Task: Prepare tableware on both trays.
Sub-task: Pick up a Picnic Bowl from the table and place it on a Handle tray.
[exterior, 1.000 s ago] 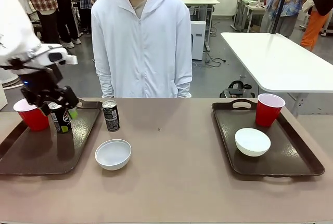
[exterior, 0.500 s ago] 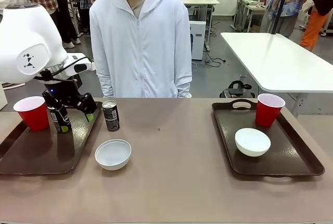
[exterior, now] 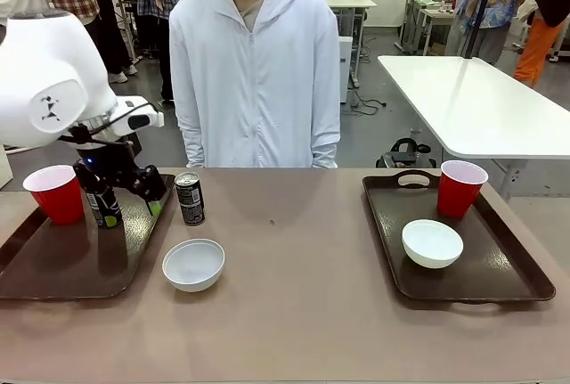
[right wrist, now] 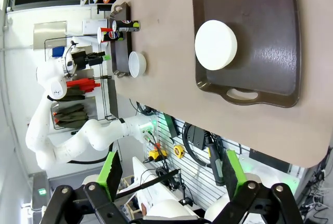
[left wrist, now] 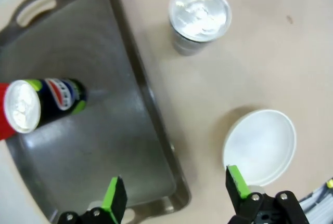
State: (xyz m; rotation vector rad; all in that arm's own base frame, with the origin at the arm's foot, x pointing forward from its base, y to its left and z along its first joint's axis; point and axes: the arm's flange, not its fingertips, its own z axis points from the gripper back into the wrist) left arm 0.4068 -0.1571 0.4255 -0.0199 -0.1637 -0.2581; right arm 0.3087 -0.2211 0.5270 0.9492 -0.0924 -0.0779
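Observation:
On the left tray (exterior: pixel 62 264) stand a red cup (exterior: pixel 55 193) and a black can (exterior: pixel 104 208). My left gripper (exterior: pixel 126 190) hovers just above and to the right of that can, open and holding nothing. From the left wrist I look down past my gripper (left wrist: pixel 177 198) onto the tray (left wrist: pixel 104 146), its can (left wrist: pixel 41 104), a second can (left wrist: pixel 199 18) and a white bowl (left wrist: pixel 260 146), both on the bare table. The right tray (exterior: pixel 499 264) carries a red cup (exterior: pixel 461 188) and a bowl (exterior: pixel 432 243). My right gripper (right wrist: pixel 171 177) hangs open high up beside the right tray (right wrist: pixel 270 68).
A person in a white hooded jacket (exterior: pixel 254 81) stands at the far edge, arms down. The table's middle (exterior: pixel 294 259) lies between the trays. A white table (exterior: pixel 481 103) stands behind on the right.
My left gripper has moved slightly down and to the right of the can on the left tray. The person shifted slightly to the right.

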